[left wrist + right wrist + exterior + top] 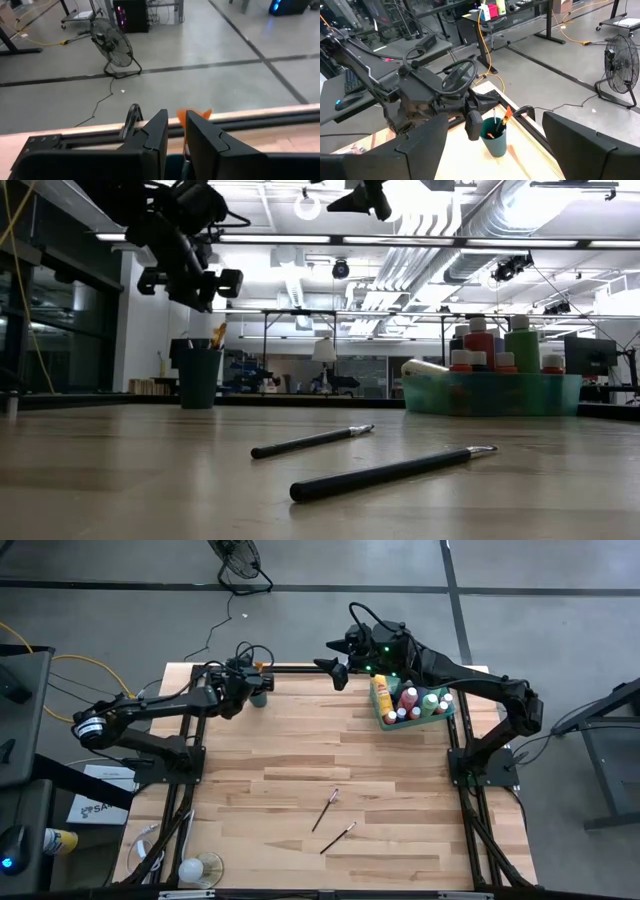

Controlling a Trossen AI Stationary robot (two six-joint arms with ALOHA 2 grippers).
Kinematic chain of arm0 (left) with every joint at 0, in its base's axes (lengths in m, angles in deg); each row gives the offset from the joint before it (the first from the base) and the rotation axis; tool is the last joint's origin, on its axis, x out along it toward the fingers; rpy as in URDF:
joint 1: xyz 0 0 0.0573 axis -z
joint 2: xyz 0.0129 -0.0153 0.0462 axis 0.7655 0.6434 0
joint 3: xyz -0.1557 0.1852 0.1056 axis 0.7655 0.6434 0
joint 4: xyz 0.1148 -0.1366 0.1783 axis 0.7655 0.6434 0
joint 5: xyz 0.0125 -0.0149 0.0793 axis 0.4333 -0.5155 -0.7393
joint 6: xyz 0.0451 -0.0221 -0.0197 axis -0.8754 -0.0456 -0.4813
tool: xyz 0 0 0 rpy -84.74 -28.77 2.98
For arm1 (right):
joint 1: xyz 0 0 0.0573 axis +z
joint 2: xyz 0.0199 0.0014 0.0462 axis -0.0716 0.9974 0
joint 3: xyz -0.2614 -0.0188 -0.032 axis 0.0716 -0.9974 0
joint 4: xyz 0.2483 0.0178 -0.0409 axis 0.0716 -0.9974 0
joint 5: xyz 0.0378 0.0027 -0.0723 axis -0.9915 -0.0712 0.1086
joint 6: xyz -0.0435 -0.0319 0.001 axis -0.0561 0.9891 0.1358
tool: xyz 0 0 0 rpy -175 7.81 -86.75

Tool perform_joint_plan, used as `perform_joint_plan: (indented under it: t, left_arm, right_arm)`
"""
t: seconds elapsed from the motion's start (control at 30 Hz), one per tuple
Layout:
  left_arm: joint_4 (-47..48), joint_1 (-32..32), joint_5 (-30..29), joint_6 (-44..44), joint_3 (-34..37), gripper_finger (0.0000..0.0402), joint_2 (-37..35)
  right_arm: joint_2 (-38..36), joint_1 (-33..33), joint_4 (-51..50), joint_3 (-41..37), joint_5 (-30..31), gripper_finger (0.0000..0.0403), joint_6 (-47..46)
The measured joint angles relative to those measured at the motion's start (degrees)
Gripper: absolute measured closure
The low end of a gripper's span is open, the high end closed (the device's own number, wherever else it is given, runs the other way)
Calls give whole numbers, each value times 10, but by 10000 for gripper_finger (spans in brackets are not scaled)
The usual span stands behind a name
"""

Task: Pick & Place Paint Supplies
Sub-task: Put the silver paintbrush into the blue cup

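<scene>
Two thin dark paintbrushes (326,808) (338,837) lie flat on the wood near the table's middle, seen close in the low view (312,441) (395,473). Several capped paint bottles (410,700) (480,340) stand in the green tray (415,722) at the far right. The dark round cup (259,698) (494,140) holds an orange-tipped brush (507,115). My left gripper (176,145) (190,285) hovers just above the cup, its fingers a narrow gap apart with nothing between them. My right gripper (338,673) (494,119) hangs wide open and empty, high over the far edge between cup and tray.
A floor fan (240,565) stands beyond the far edge. Dark frame rails (300,670) run along the table's far edge and sides. A round white thing (190,870) lies at the near left corner. Bare wood (300,755) spreads between the cup, the tray and the loose brushes.
</scene>
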Motion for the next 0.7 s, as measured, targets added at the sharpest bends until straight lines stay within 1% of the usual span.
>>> perform_joint_plan:
  t: [0.23, 0.37, 0.43, 0.53, 0.7]
  left_arm:
    - [-1, -3, 3, -15, -1, 333, 3]
    - [4, -3, 42, -19, -11, 332, -31]
    - [0, -3, 79, -35, -18, 332, -59]
    - [-1, -3, 155, -92, -25, 332, -104]
    - [-1, -3, 312, -172, -28, 332, -181]
  right_arm:
    - [0, 0, -4, 0, 0, 85, -1]
    - [-5, 0, -36, 0, 1, 85, -29]
    - [-13, 0, -67, 0, 12, 85, -58]
    - [-27, 0, -133, 0, 17, 85, -121]
    - [-36, 10, -268, 0, -10, 85, -253]
